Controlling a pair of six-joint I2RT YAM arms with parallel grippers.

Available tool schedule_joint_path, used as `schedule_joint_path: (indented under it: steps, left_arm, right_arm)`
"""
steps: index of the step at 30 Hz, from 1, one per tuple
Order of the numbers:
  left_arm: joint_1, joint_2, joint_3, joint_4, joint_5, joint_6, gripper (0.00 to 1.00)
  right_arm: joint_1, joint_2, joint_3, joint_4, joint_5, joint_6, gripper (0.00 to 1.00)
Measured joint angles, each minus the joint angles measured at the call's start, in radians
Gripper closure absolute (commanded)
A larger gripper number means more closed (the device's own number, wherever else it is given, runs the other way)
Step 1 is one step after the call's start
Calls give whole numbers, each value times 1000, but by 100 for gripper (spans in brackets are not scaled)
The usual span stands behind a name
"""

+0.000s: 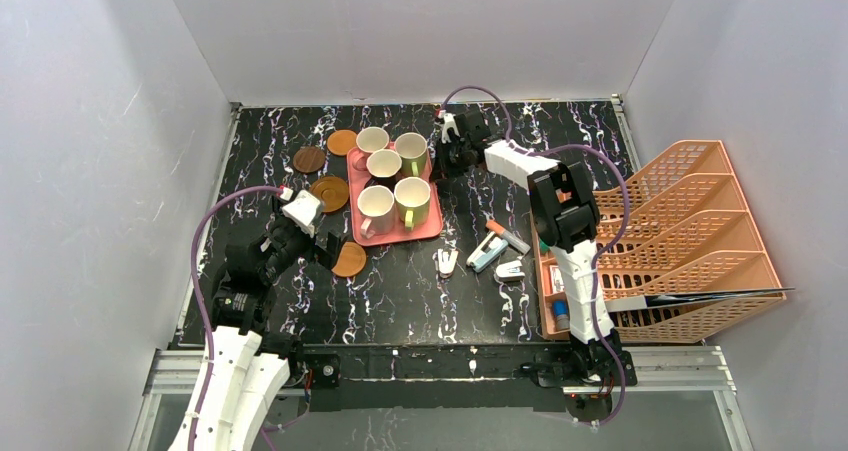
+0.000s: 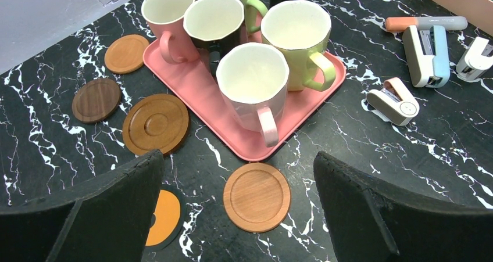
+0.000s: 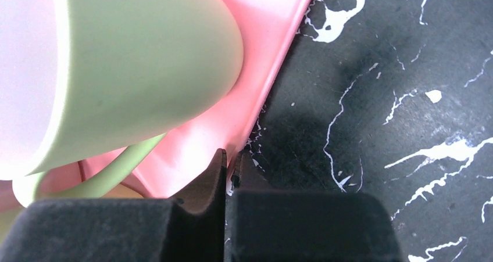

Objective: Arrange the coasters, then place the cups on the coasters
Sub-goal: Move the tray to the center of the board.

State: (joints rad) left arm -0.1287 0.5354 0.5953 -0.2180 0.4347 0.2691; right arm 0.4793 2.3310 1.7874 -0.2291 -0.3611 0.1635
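Observation:
Five cups stand on the pink tray: two pink, two yellow-green, one dark brown. Three wooden coasters lie left of the tray. A fourth lies on the table below and between my left gripper's open fingers. An orange, dark-rimmed disc is half hidden by the left finger. My right gripper is shut on the tray's rim beside a green cup, at the tray's far right edge.
Three staplers and a marker lie right of the tray. An orange tiered file rack fills the right side. White walls close in the table on three sides.

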Motion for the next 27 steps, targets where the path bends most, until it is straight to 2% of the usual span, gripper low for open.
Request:
schedule_joint_path:
  steps: [14, 27]
  left_arm:
    - [0, 6, 0, 0, 4, 1, 2]
    - [0, 14, 0, -1, 7, 4, 2]
  right_arm:
    - [-8, 6, 19, -11, 79, 51, 99]
    - [-134, 27, 27, 95, 169, 4, 99]
